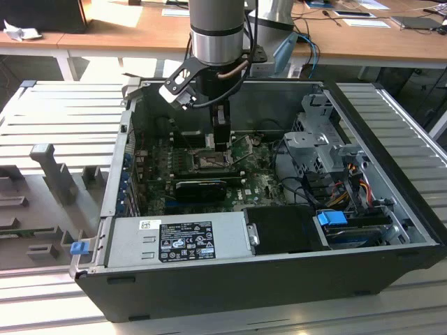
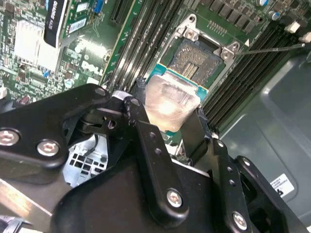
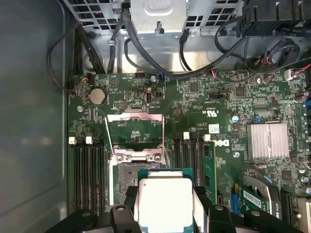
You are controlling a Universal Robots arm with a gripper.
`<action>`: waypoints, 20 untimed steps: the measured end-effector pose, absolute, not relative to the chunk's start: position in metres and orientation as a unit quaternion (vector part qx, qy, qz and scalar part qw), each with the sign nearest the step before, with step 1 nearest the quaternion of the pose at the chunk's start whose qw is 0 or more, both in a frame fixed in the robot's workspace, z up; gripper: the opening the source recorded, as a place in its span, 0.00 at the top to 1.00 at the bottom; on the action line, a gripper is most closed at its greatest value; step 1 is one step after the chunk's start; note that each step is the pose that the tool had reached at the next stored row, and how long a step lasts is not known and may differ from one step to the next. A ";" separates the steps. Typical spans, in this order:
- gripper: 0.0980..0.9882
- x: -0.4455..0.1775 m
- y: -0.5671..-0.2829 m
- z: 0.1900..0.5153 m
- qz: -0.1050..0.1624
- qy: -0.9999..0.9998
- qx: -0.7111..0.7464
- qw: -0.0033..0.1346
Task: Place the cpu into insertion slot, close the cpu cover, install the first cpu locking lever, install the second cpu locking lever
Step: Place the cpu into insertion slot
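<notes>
Silver-topped, the cpu (image 3: 163, 201) is held clamped in the gripper (image 1: 221, 143) just over the insertion slot (image 3: 125, 182), twelve o'clock from the power supply (image 1: 178, 241) in the exterior view; placement is judged underway, with level, corner-matched seating required.

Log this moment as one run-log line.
gripper: shut on cpu | cpu: over insertion slot, not seated | cpu cover: open

Robot lab, opened computer case (image 1: 244, 296), wooden desks (image 1: 133, 31)
</notes>
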State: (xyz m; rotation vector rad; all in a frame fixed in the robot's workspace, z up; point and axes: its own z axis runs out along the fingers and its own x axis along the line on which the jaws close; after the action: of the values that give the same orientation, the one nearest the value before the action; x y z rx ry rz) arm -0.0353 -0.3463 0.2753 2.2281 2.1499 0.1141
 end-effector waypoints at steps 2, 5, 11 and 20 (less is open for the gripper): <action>0.51 -0.035 -0.346 0.274 0.038 0.694 0.719 0.019; 0.51 -0.035 -0.346 0.267 0.039 0.694 0.718 0.019; 0.51 -0.036 -0.346 0.258 0.038 0.695 0.718 0.021; 0.51 -0.036 -0.346 0.249 0.038 0.695 0.718 0.021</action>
State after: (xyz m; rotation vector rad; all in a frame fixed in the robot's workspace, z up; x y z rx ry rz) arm -0.0362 -0.3459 0.2488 2.2260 2.1543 0.1177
